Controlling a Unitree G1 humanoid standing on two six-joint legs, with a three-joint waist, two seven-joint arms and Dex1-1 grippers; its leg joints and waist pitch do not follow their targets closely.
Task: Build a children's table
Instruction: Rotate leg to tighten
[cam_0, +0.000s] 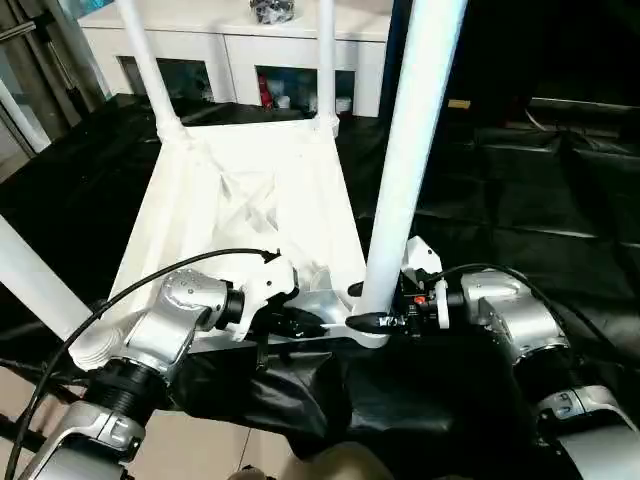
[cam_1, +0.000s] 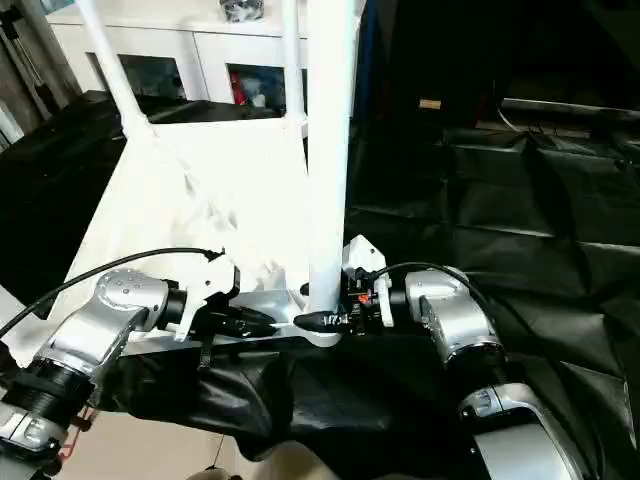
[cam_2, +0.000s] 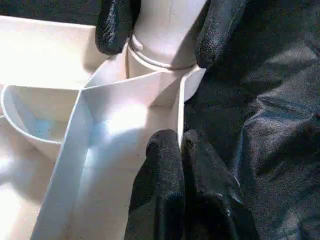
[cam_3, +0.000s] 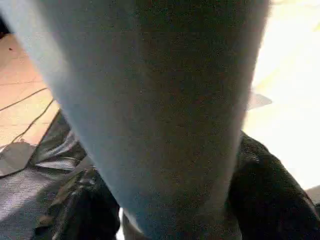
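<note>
A: What do we have for the tabletop (cam_0: 250, 190)?

B: White plastic, rectangular, lying upside down on the black sheet (cam_0: 520, 200). We see the ribbed underside facing up, with rounded sockets at the corners. Its long axis runs away from the robot toward the white cabinet (cam_0: 240, 50).

A: Legs?

B: We count four white tubes. Two stand in the far corner sockets, the far left leg (cam_0: 150, 70) leaning a bit outward and the far right leg (cam_0: 326, 60) about upright. The near right leg (cam_0: 415, 150) stands upright in the near right socket, long axis vertical. The fourth leg (cam_0: 35, 280) crosses the left edge at a slant; we cannot tell what it sits in.

A: End effectors?

B: Two. The right end effector (cam_0: 375, 320) is clamped on the near right leg just above the socket; in the left wrist view its black fingers (cam_2: 217, 30) sit either side of the tube. The left end effector (cam_0: 305, 325) has its fingers pressed together on the tabletop's near edge wall, just beside that socket.

A: Anything else?

B: One dark object (cam_0: 272, 10) on the cabinet, too small to identify.
</note>
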